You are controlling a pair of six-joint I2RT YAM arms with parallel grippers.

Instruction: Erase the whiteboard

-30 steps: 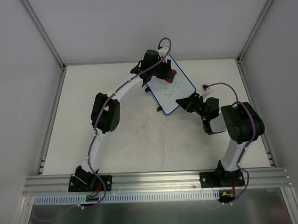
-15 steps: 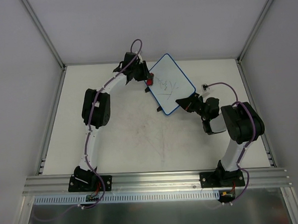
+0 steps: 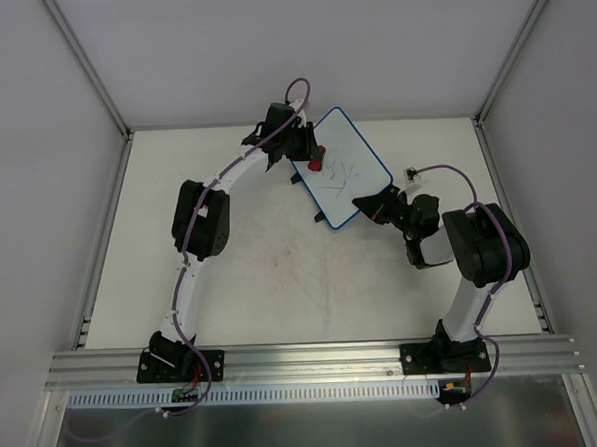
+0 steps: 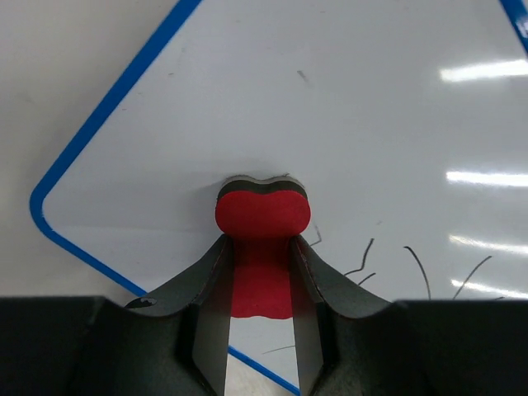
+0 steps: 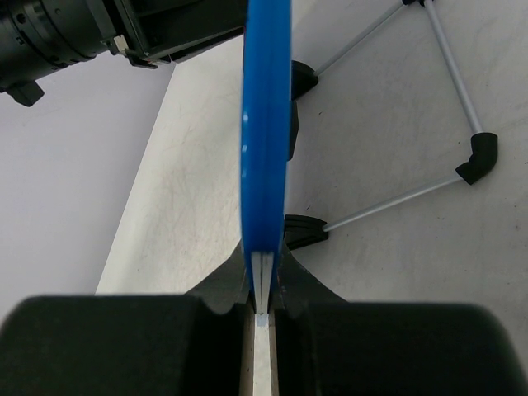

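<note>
Small flat white whiteboard (image 3: 354, 178) with a thin blue rim stands tilted at the far middle of the off-white table (image 3: 271, 275), thin dark scribbles (image 4: 412, 266) on its face. Its near edge is pinched by the right gripper (image 5: 262, 285), jaws clamped on the rim. The small red bow-shaped eraser (image 4: 262, 216) is pressed to the board, squeezed in the left gripper (image 4: 258, 252).

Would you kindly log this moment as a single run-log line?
left tool: shut on eraser, at whiteboard | right tool: shut on whiteboard edge | scribbles: present
</note>
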